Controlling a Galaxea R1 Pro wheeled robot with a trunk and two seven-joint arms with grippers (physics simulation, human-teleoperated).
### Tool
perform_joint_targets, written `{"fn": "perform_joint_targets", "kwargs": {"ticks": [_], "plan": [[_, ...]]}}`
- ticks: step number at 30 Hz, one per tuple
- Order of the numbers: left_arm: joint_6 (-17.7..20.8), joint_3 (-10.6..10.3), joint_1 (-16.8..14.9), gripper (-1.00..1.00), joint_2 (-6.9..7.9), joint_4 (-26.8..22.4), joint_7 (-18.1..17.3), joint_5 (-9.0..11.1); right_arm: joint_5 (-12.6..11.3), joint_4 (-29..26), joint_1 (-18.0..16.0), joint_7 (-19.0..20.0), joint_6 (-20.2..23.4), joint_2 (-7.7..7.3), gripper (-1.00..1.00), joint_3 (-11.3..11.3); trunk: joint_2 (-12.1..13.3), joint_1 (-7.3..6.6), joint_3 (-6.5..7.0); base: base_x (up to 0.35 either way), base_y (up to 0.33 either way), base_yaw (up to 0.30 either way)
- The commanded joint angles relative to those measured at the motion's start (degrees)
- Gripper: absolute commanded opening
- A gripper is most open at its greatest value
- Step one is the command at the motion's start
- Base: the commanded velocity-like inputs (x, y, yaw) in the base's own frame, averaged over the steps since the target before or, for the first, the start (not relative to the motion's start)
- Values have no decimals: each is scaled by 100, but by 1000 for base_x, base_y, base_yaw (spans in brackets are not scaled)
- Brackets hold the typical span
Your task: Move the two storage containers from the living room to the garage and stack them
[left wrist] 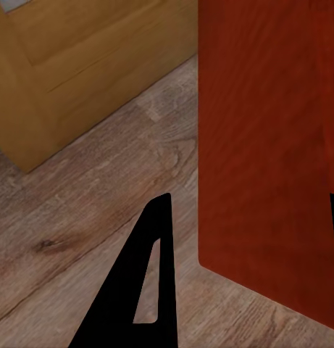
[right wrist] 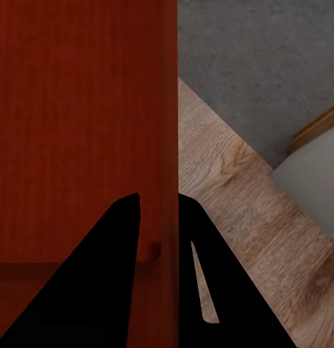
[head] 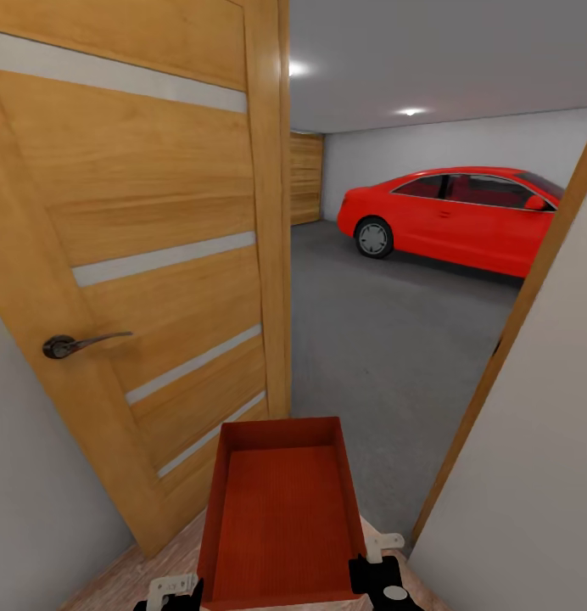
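Observation:
One red-orange open-top storage container (head: 281, 509) hangs low in front of me, empty, at the doorway between wood planks and the garage floor (head: 387, 339). My right gripper (head: 377, 577) is at its near right corner; in the right wrist view it (right wrist: 158, 196) is shut on the container's thin side wall (right wrist: 80, 130), one finger on each face. My left gripper (head: 170, 590) sits by the near left corner. Its fingers (left wrist: 148, 283) are spread wide in the left wrist view, the near one apart from the container's outer face (left wrist: 268, 145).
An open wooden door (head: 141, 255) with a dark handle (head: 73, 344) stands close on the left. A wood door frame (head: 505, 356) and white wall (head: 531, 475) close the right side. Beyond lie grey concrete and a red car (head: 463, 216) at the back right.

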Motion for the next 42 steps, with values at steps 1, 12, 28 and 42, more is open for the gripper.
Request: {"fn": "perform_joint_targets", "kwargs": {"ticks": [1, 12, 28, 42], "plan": [[-2, 105, 2, -100, 76, 10, 1, 2, 7, -25, -11, -54, -18, -4, -100, -265, -4, 0, -6, 0, 0, 0], [-2, 105, 2, -100, 79, 10, 0, 2, 5, -25, -12, -54, -21, -4, -100, -266, -4, 0, -6, 0, 0, -6], [-2, 105, 2, -100, 78, 10, -1, 2, 9, -25, -12, -54, -21, -4, -100, -266, -4, 0, -6, 1, 0, -147], [-2, 105, 2, -100, 78, 10, -2, 2, 7, -25, -12, -54, -21, -4, -100, -266, -4, 0, -6, 100, 73, -4]]}}
